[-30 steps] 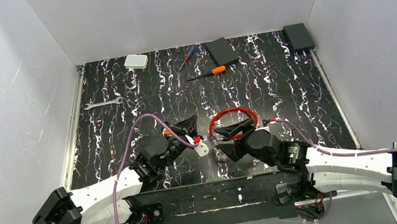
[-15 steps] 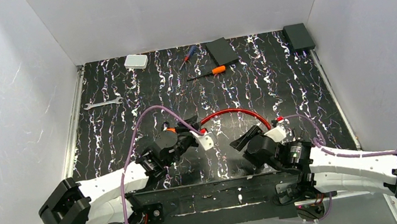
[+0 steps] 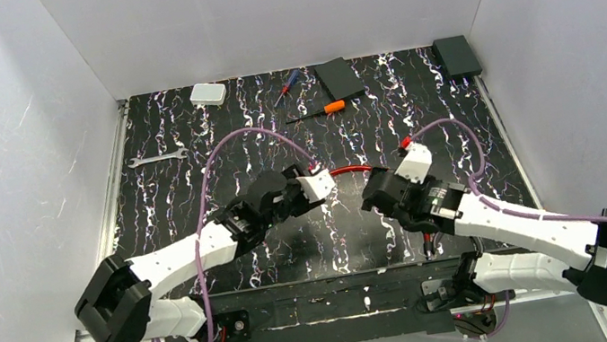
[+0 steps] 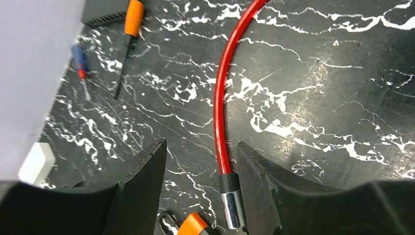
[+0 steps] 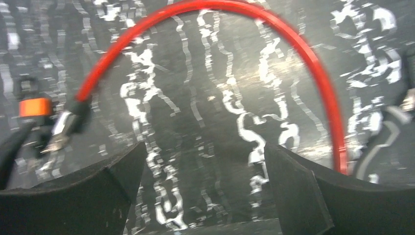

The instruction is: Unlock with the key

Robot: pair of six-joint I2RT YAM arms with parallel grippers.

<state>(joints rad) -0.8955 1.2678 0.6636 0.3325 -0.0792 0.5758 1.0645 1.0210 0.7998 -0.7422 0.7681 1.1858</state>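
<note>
**Task thing.** The small key (image 4: 195, 225) with a chunky orange-and-black plastic head lies at one end of the glossy red cable (image 4: 221, 107), just beside the cable's black collar and silvery metal end (image 4: 234, 210). In the left wrist view the orange part of the head shows with black parts on both sides, cut by the lower frame edge. In the right wrist view the same head appears blurred, again beside that end. Whether the bit sits in it cannot be told. From above, the body of the left tool covers this end of the cable and hides the key.

**Tools.** The left tool (image 4: 200, 147) has its jaws partly apart. They flank the key and the cable's end and grip neither. The right tool (image 5: 204, 147) has its jaws spread wide and holds nothing. It faces the cable's arc from the other side.

**Surroundings, on the black white-veined desk (image 3: 419, 117), all well beyond the cable toward the back wall.**
- Two screwdrivers: one long and orange-handled (image 3: 318, 111), one small with a blue-and-red handle (image 3: 287, 85).
- One flat silver wrench (image 3: 157, 158), off to the cable's left.
- One white rectangular box (image 3: 208, 94).
- One flat black pad (image 3: 339, 78).
- One black box (image 3: 456, 56), farthest to the cable's right.

There is one cable and one key.
</note>
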